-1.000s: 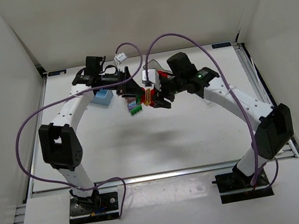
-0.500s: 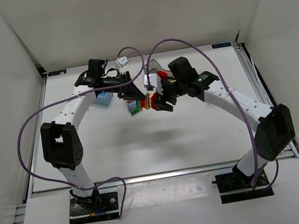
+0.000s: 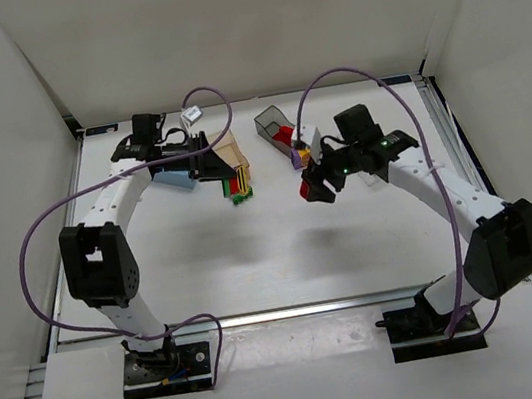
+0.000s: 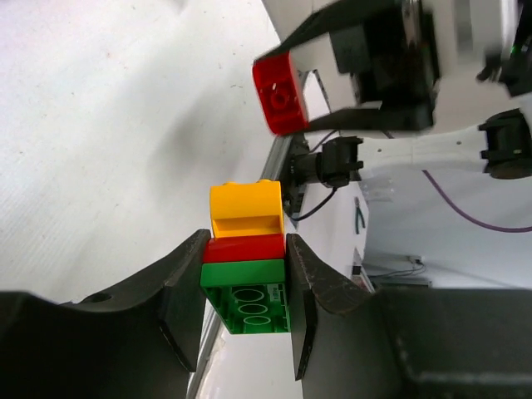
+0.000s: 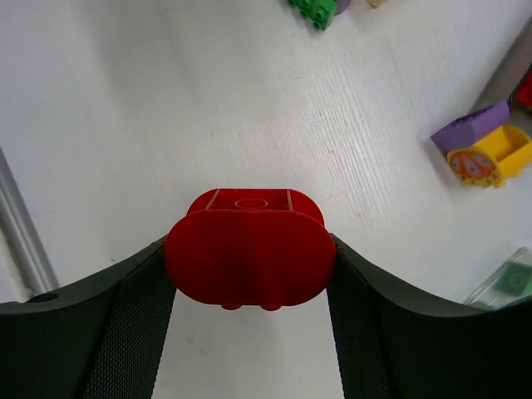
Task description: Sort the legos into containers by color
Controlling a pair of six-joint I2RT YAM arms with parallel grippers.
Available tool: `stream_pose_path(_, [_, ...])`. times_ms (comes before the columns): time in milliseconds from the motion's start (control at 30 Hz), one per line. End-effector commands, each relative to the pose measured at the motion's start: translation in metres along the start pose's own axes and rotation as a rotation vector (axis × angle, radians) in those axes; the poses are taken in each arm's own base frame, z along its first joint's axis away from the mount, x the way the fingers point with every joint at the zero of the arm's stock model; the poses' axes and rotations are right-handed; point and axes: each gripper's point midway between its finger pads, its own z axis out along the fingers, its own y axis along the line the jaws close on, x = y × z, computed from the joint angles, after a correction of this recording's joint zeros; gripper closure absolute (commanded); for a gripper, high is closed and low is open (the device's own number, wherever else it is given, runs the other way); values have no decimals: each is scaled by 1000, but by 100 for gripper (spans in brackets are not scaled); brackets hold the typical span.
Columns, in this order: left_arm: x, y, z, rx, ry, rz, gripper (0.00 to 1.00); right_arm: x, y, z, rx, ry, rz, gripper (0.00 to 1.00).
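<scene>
Stack of yel/red/grn legos (image 4: 245,249) pinched in left hand (image 4: 246,287); red lego (image 5: 249,241) clamped in rt hand (image 5: 249,278).

Red brick: the rounded red plastic brick (image 5: 249,249) is smooth with a soft sheen.
Brick stack: the yellow, red and green plastic brick stack (image 4: 245,266) is smooth and slightly glossy.
Worktop: the white worktop (image 5: 208,108) is matt with a fine grain, perhaps painted board.
Claw: the black fingers (image 5: 116,332) of the right claw (image 5: 249,283) are matt, with woven-looking inner faces.
Bin: the dark smoky bin (image 3: 269,118) seems to be translucent plastic, though the overhead view shows it small.
</scene>
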Motion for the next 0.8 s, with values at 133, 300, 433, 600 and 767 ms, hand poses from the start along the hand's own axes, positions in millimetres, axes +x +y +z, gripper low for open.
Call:
stream_pose_path(133, [3, -31, -19, -66, -52, 196, 90, -48, -83, -1, 121, -166, 403, 100])
stream_pose_path(300, [0, -27, -23, -112, -69, 229, 90, -94, -148, 10, 213, -237, 438, 100])
stream_pose_path(433, [-9, -24, -33, -131, -98, 228, 90, -98, -187, 53, 213, -230, 462, 100])
stream_pose_path(600, [-18, -19, -51, -150, -142, 211, 90, -97, -218, 88, 231, -220, 460, 100])
stream_pose_path(767, [-22, -17, -62, -159, -167, 206, 90, -97, -250, 104, 293, -225, 449, 100])
